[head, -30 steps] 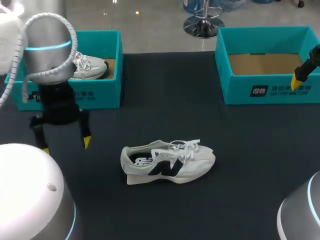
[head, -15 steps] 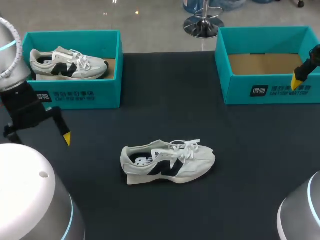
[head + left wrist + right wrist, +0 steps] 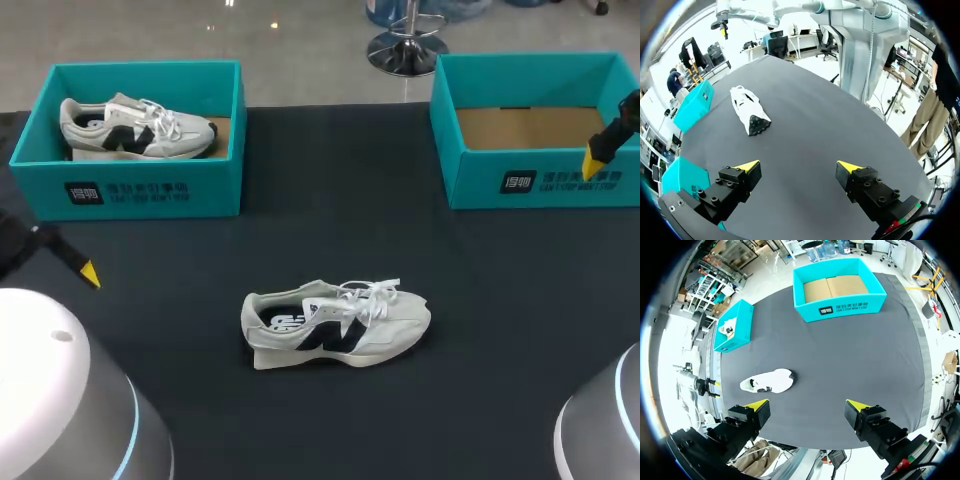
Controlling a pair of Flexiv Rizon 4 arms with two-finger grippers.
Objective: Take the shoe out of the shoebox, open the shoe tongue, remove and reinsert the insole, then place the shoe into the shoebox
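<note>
White print: left shoebox (image 3: pixel 210 192), right shoebox (image 3: pixel 470 185)

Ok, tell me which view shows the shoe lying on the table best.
The head view: the shoe is close and side-on, laces and opening clear. The left wrist view shows it small, end-on; the right wrist view, small and distant.

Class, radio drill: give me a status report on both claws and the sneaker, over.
Left claw open, empty. Right claw open, empty. Sneaker out on table, clear of both claws. Nothing in the way.
</note>
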